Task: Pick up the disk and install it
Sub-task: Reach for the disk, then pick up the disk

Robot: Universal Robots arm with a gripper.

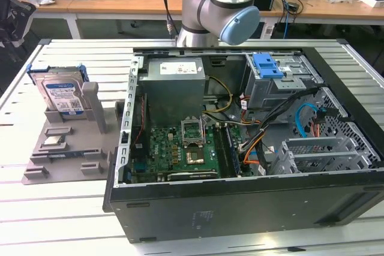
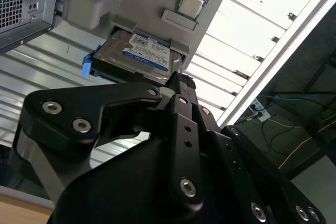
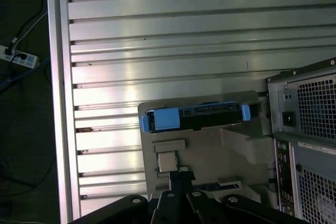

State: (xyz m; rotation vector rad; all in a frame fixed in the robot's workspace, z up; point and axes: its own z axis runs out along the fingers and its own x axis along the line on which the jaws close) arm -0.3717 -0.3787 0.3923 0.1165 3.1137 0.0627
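Claw: closed together on nothing, above the grey stand in both wrist views.
Disk: upright on edge in the stand's slot, at the exterior view's left of the open computer case, apart from the claw.
Hidden: its lower edge sits in the slot; a post overlaps one side.
Nearby: square chip on the stand; blue latch inside the case.
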